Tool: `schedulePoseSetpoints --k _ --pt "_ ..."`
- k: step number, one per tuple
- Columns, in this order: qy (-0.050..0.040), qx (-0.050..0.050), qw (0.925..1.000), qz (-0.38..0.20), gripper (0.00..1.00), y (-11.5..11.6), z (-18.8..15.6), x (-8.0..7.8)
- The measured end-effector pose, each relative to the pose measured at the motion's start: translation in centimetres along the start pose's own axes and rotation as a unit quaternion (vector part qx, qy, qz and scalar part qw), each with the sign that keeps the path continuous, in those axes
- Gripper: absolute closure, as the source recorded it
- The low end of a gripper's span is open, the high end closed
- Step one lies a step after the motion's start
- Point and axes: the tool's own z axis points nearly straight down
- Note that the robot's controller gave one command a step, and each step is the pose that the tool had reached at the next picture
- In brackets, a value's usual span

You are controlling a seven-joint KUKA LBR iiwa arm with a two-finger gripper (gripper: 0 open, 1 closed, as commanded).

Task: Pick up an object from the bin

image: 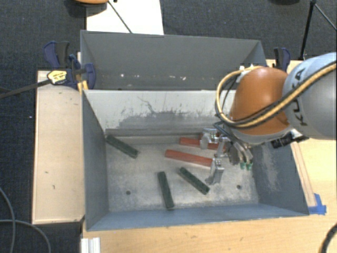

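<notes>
My gripper (216,174) reaches down under the orange wrist cover at the right of the bin floor. Two metal fingers show, the front one's tip just right of a dark green bar (193,180) that lies slanted. A red-brown bar (187,157) lies just left of the gripper, and a second red-brown bar (192,140) sits behind it near the back wall, partly hidden by the gripper body. The end of a red-brown bar shows between the fingers.
Another dark green bar (165,190) lies near the front of the floor, left of centre. A third dark green bar (121,146) rests at the back left by the wall. The arm covers the bin's right side.
</notes>
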Motion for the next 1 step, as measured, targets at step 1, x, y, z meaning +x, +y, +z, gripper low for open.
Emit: schedulePoseSetpoints --k 1 --pt "0.0036 0.001 0.9995 0.031 0.00 -2.49 4.52 1.97"
